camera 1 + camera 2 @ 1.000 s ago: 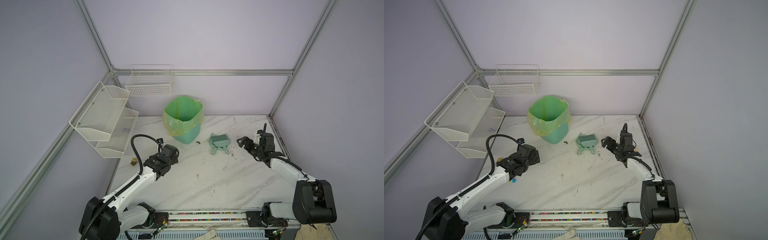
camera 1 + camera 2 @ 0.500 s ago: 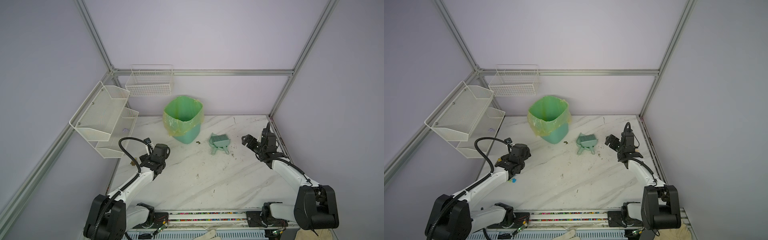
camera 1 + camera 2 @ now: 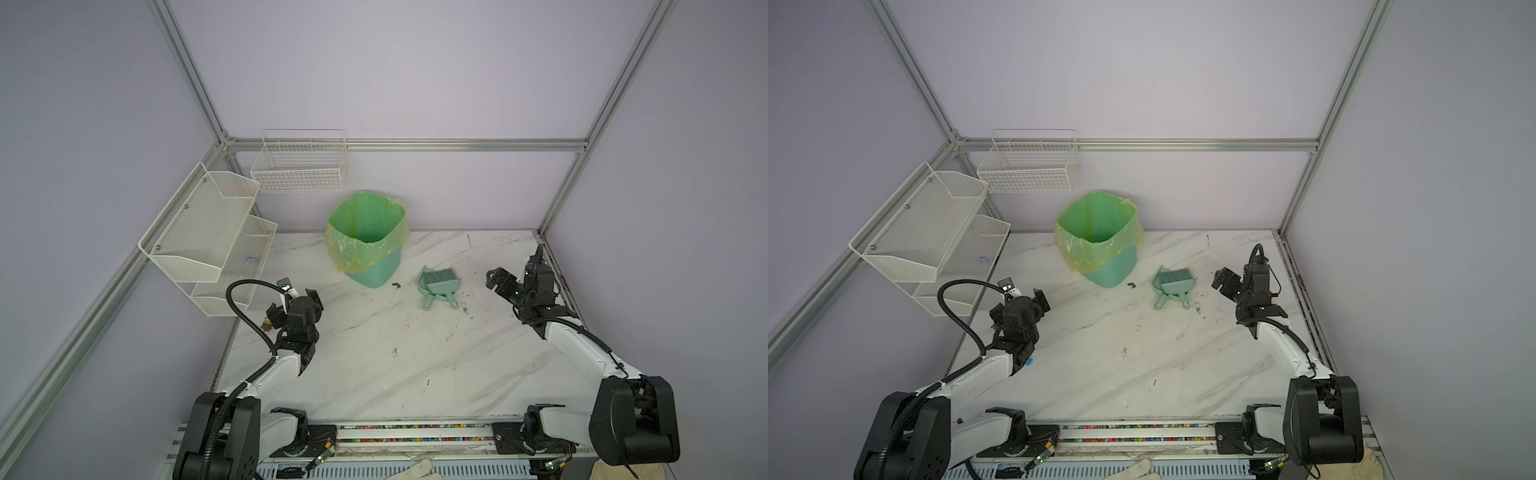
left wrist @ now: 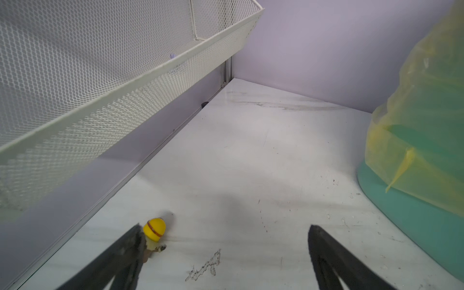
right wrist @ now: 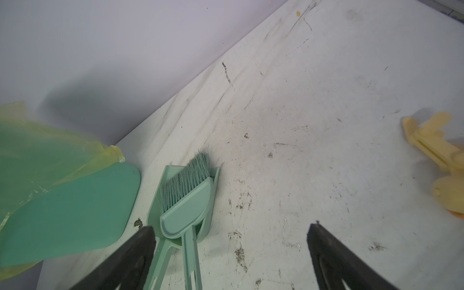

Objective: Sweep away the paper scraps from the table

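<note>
Plastic, coated mesh and a scuffed marble-look top.
The table (image 3: 415,374) looks smooth and faintly shiny, smeared with dark scuffs. The bin (image 3: 376,274) is matt teal plastic under a thin, crinkled, see-through liner (image 3: 345,249). The dustpan (image 5: 154,208) and brush (image 5: 185,208) are smooth mint plastic with fine bristles. The shelves (image 3: 199,232) are white-coated metal mesh, and the toy (image 4: 154,229) is glossy yellow plastic.

You see only a sliver of one blue paper scrap (image 3: 1029,361) in a top view, tucked under the left forearm (image 3: 984,374). One finger (image 4: 120,258) of the left gripper (image 4: 225,227) covers the lower part of the yellow toy figure (image 4: 154,228). The handles of the brush (image 5: 185,208) and dustpan (image 5: 173,172) run out of the right wrist frame; the cropped pale yellow plastic piece (image 5: 431,150) there can't be identified.
</note>
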Motion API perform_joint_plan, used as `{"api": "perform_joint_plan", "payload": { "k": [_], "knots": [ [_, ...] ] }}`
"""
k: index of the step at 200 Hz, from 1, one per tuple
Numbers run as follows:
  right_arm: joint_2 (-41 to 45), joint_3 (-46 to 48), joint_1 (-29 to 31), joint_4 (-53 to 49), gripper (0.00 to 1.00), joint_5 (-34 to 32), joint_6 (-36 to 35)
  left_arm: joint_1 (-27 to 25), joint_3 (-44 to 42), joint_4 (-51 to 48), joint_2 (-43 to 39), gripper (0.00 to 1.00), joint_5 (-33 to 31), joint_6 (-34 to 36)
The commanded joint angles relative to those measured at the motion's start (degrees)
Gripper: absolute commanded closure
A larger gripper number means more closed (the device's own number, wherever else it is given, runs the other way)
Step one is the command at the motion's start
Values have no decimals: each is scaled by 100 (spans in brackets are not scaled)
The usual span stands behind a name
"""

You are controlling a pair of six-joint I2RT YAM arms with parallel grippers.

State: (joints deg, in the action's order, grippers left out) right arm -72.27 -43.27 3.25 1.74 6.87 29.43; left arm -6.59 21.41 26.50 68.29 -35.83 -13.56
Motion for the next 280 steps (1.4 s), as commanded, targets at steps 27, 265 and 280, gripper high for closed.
{"api": "perform_joint_plan", "payload": {
  "k": [27, 265, 280],
  "knots": [
    [1, 7, -28, 80, 3, -176, 0, 105, -260, 1725, 518, 0, 347, 703],
    [-1208, 916, -26, 2968, 3, -3977, -634, 565, -58, 2985, 2189, 0, 1496, 1079],
    [-1585, 876, -26, 3215, 3, -4001, -678, 563, -63, 2985, 2188, 0, 1499, 1075]
  ]
}}
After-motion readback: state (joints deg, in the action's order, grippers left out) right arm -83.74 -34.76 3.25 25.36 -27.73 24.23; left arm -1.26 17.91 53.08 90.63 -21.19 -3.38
